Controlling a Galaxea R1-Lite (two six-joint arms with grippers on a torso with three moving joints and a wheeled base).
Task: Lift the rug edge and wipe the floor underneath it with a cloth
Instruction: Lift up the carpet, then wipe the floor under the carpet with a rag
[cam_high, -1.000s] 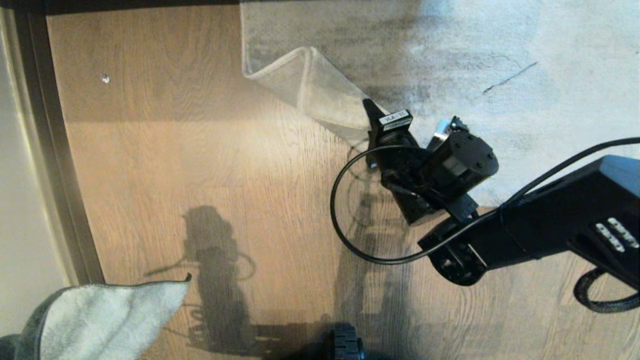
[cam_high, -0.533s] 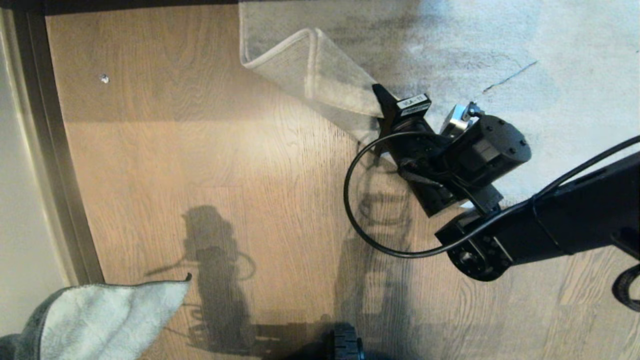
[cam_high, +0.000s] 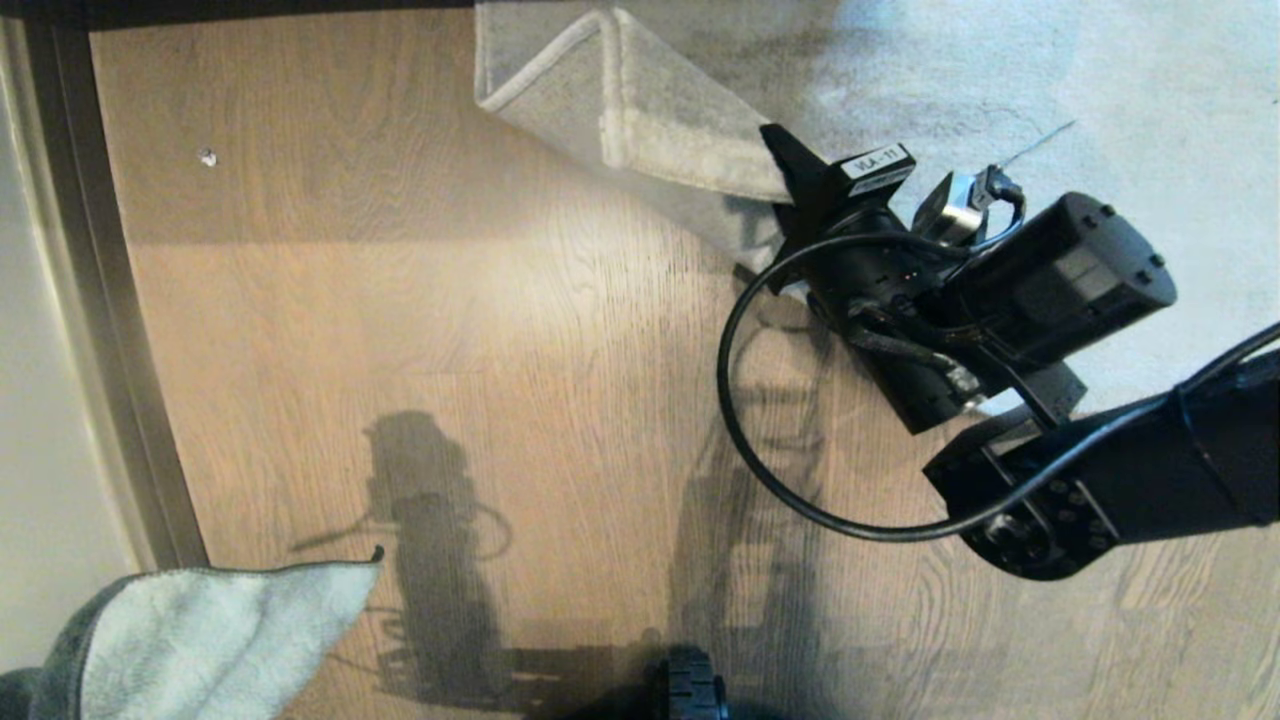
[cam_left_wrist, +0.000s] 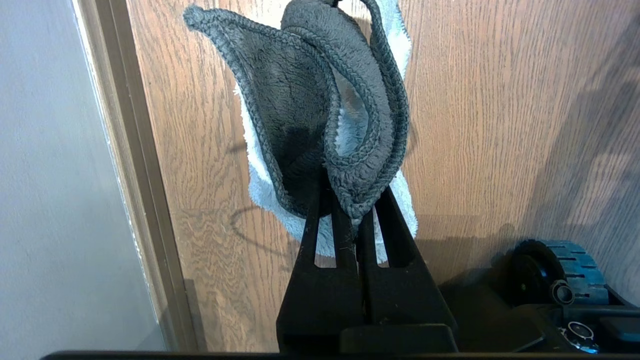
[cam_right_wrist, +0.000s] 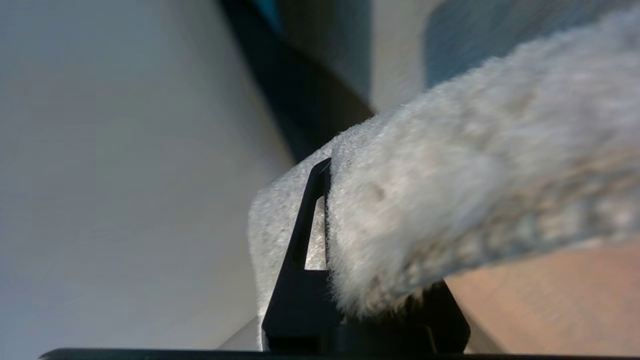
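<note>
The rug edge (cam_high: 640, 110), a hemmed corner with beige backing, is lifted and folded back over the mottled grey rug (cam_high: 1000, 90) at the top of the head view. My right gripper (cam_high: 790, 175) is shut on the rug edge (cam_right_wrist: 450, 165); one black finger (cam_right_wrist: 312, 210) shows against the backing and the pile hides the other. Bare wood-grain floor (cam_high: 400, 300) lies below and left of the raised corner. At the lower left hangs the pale blue-grey cloth (cam_high: 210, 640), above the floor. My left gripper (cam_left_wrist: 345, 200) is shut on the cloth (cam_left_wrist: 300, 100), which stands up bunched from its tips.
A dark baseboard strip (cam_high: 90, 300) and a pale wall (cam_high: 30, 450) run along the left side. A small white speck (cam_high: 208, 157) lies on the floor. My base wheel (cam_high: 690, 690) is at the bottom middle. A black cable (cam_high: 740, 420) loops from the right wrist.
My right gripper has moved farther away and to the right with the rug edge, raising it and folding it back more, baring more floor. The left arm and cloth have not moved.
</note>
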